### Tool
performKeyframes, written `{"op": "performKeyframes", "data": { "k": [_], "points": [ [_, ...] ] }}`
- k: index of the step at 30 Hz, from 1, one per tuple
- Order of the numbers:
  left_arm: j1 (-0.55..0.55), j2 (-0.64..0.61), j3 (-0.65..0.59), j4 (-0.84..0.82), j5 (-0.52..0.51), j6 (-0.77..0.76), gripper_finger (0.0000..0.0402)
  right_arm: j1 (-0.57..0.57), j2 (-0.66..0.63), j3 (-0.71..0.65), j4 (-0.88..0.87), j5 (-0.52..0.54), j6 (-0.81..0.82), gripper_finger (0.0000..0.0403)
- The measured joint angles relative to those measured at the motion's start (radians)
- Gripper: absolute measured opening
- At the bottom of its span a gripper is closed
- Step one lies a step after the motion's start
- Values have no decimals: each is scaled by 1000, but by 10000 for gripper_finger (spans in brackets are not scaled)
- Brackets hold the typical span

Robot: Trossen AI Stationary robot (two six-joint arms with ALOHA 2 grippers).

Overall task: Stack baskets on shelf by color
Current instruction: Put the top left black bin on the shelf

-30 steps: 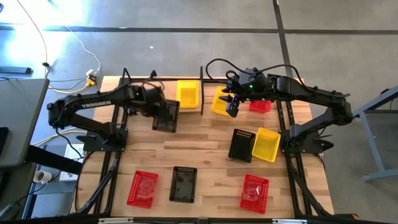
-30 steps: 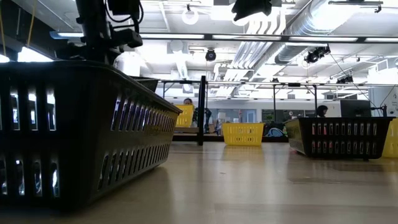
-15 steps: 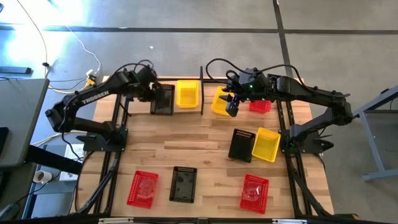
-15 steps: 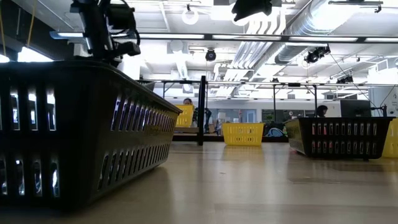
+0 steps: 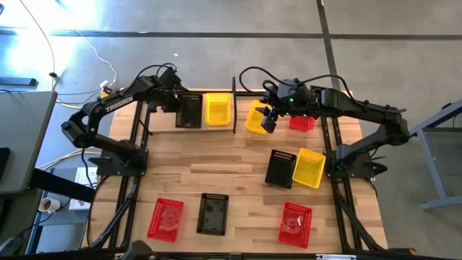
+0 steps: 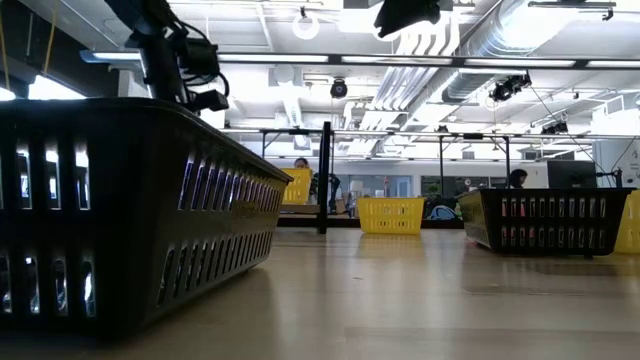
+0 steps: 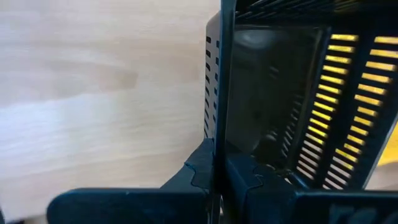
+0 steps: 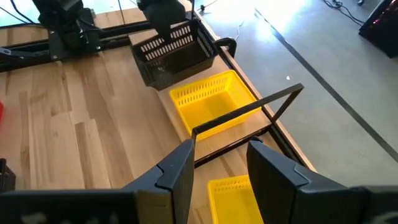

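My left gripper (image 5: pixel 178 108) is shut on a black mesh basket (image 5: pixel 190 110) at the table's far edge, just left of a yellow basket (image 5: pixel 218 108) that sits on the shelf (image 5: pixel 234 92). In the right wrist view this black basket (image 8: pixel 174 53) is tilted beside the yellow basket (image 8: pixel 211 102). My right gripper (image 5: pixel 269 121) is open and hovers over a second yellow basket (image 5: pixel 255 118), touching nothing. A red basket (image 5: pixel 302 123) sits to the right of that one. My left gripper (image 7: pixel 219 168) pinches the black basket's side wall at its rim (image 7: pixel 217 124). One finger (image 7: pixel 245 177) is inside the basket and the other finger (image 7: pixel 199 171) is outside. It comes from the table's left. The basket is tilted; whether its bottom touches the shelf, I cannot tell.
On the table lie a black basket (image 5: pixel 280 167) and a yellow one (image 5: pixel 309 167) side by side at the right. Near the front edge are a red basket (image 5: pixel 165 218), a black one (image 5: pixel 213 214) and a red one (image 5: pixel 295 223). The shelf's black frame bar (image 8: pixel 249 112) crosses the right wrist view.
My left gripper has carried the black basket from the table's left middle toward the far edge, and the basket now stands next to the yellow basket on the shelf. It has turned only slightly on the way. My right arm has kept still.
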Motion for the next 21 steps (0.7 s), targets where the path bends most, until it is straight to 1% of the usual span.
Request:
{"op": "performKeyframes", "data": {
  "k": [10,17,21],
  "points": [
    [54,88,0,19,9,4,1,-13,0,0,0,1,8,134],
    [57,125,0,28,16,17,1,-28,0,0,-2,1,19,134],
    [57,132,0,76,43,22,1,-36,0,0,-3,1,19,134]
  ]
}}
